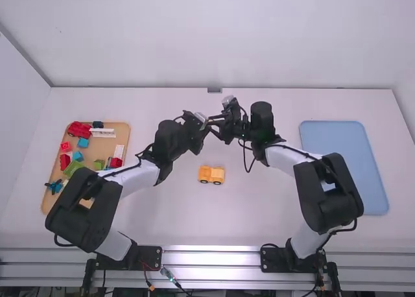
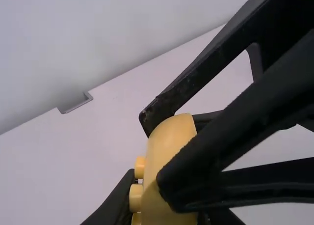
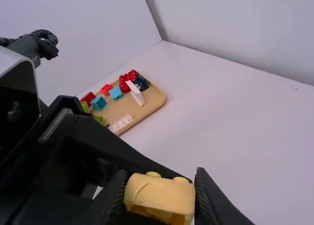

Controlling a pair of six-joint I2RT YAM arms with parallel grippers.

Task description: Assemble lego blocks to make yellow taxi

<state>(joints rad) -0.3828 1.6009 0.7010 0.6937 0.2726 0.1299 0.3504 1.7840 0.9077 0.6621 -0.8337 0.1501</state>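
As the left tool (image 1: 203, 120) and right tool (image 1: 214, 122) pinch one yellow block (image 2: 164, 151) above centre, fingers its width apart, a yellow wheeled piece (image 1: 211, 174) sits below centre.

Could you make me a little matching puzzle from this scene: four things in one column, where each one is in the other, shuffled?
Things
1. Raised yellow block
2. Yellow wheeled piece
3. Wooden tray
4. Blue tray

Places
a. Toward the table's right side
b. On the table, between the two arms' bases and where the arms meet
c. Toward the table's left side
d. Above the table, where the arms meet

Pairs: 1-d, 2-b, 3-c, 4-a
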